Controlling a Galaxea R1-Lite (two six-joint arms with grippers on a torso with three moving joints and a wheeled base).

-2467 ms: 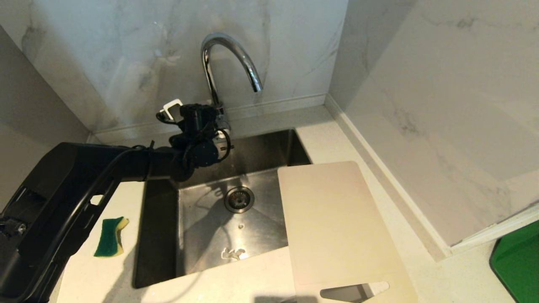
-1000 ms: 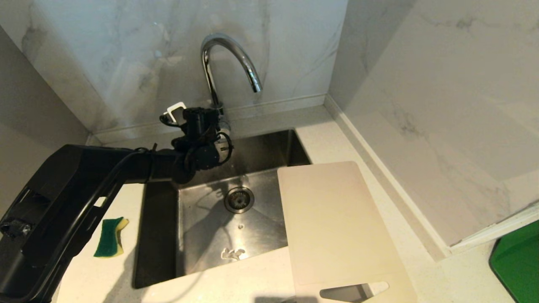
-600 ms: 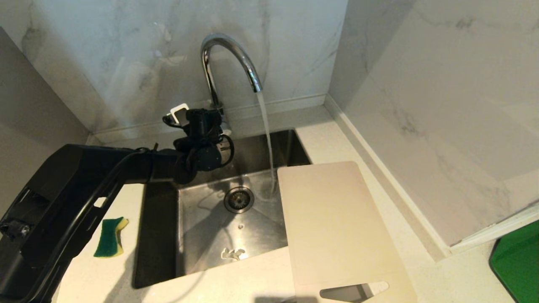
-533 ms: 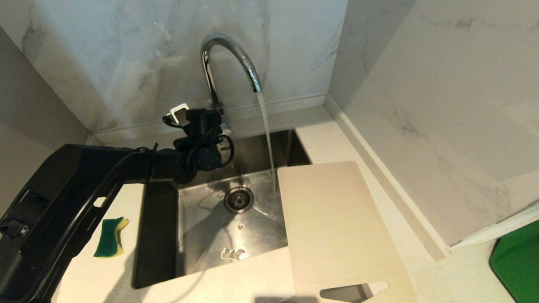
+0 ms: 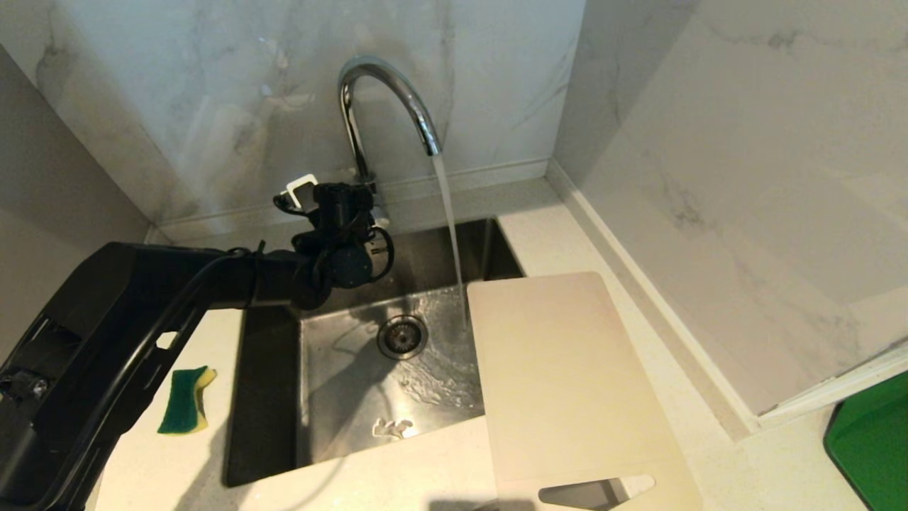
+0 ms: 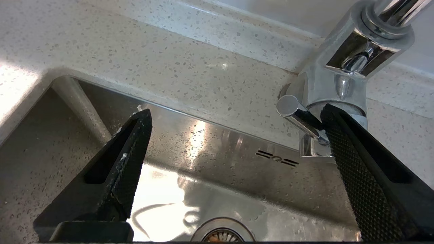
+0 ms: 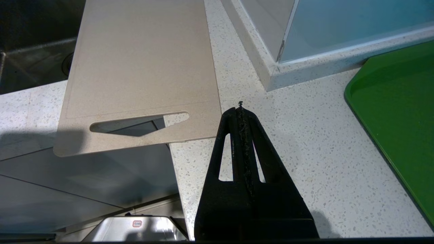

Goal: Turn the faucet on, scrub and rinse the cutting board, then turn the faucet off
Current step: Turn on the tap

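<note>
Head: faucet (image 5: 386, 99) running into sink (image 5: 340, 397); cutting board (image 5: 567, 383) bridges the sink's right edge and counter.
Left wrist: left gripper (image 6: 237, 118) spread wide, one finger (image 6: 359, 169) against the lever (image 6: 298, 117).
Right wrist: right gripper (image 7: 240, 110) pinched closed, empty, above counter beside the board's slot end.

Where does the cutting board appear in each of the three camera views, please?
Head view: the cutting board lies at lower right, overlapping the sink's right edge.
Left wrist view: not in it.
Right wrist view: the board fills the upper left, its slot end overhanging the counter edge.
Shared landmark: the green tray beside it, in the head and right wrist views.
</note>
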